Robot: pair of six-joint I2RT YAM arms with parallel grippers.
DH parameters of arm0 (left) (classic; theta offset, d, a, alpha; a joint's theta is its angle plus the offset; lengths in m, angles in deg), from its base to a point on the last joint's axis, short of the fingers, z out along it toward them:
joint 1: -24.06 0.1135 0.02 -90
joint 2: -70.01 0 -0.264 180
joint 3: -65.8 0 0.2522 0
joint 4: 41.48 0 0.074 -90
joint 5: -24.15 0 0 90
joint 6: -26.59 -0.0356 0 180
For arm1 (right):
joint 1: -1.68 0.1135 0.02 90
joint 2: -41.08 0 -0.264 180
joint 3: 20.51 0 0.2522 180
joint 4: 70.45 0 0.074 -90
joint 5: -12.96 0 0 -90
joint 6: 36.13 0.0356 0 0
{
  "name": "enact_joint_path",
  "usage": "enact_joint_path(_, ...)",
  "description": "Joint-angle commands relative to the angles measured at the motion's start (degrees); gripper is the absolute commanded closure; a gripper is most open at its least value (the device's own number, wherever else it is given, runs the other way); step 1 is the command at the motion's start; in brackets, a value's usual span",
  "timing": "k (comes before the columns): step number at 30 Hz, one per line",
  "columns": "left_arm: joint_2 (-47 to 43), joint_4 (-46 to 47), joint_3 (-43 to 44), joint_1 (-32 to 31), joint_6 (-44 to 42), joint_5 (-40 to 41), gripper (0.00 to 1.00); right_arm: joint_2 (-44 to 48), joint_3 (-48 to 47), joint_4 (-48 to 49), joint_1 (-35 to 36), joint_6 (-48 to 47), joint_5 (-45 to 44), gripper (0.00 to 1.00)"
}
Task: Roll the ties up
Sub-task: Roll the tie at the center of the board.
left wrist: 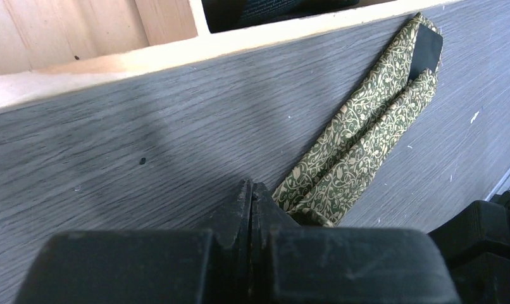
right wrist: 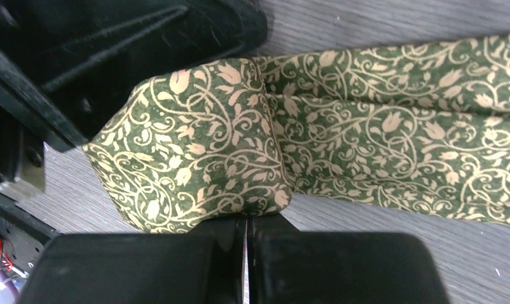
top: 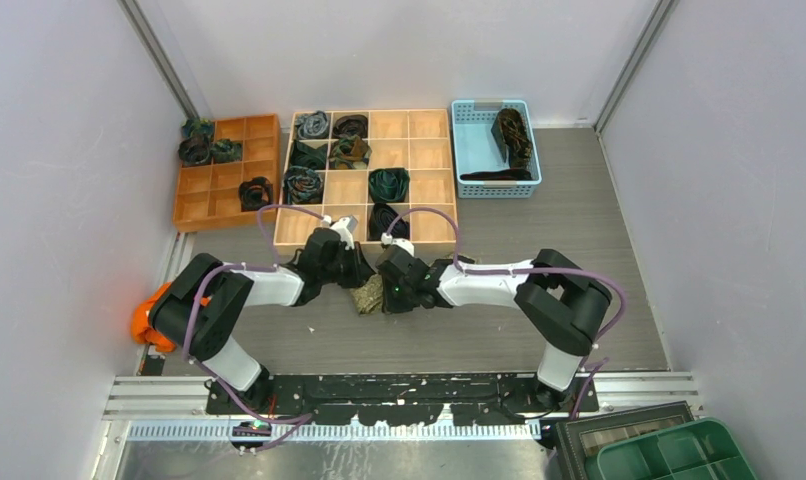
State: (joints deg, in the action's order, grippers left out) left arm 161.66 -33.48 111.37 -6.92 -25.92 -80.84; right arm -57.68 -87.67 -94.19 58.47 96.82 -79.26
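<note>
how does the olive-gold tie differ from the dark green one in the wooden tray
The olive-gold tie lies on the table as a strip, one end folded over; the dark green tie sits coiled in a wooden tray compartment. The olive-gold tie shows a cream vine print; the dark green tie looks plain from above. Both are neckties.

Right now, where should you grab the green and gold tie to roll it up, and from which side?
Take the olive-gold tie by its folded-over near end, the puffy part. It looks raised off the table, while the rest lies flat and doubled, stretching away toward the wooden tray. Probably best to come in low from the near side and pinch the fold's edge.
</note>
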Motion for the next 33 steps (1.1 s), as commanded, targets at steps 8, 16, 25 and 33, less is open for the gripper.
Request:
enact_joint_path(8, -2.7, -14.13, 4.98, 0.13, -2.15, 11.19, 1.0, 3.85, -2.58, -4.08, 1.34, -1.3, -4.17, 0.98)
enact_joint_path(16, -14.84, -36.71, 16.74, 0.43, -2.68, 36.35, 1.0, 15.34, -7.88, -21.34, 7.27, -5.29, -18.63, 0.49)
enact_joint_path(25, -43.32, -52.38, 17.03, 0.4, 0.48, 48.17, 1.0, 14.8, -14.48, -23.44, 7.62, -12.37, -15.09, 0.0)
enact_joint_path(33, -66.25, -62.6, 13.17, 0.42, 5.54, 53.03, 1.0, -3.37, -33.62, -31.92, 10.63, -21.61, -14.85, 0.13)
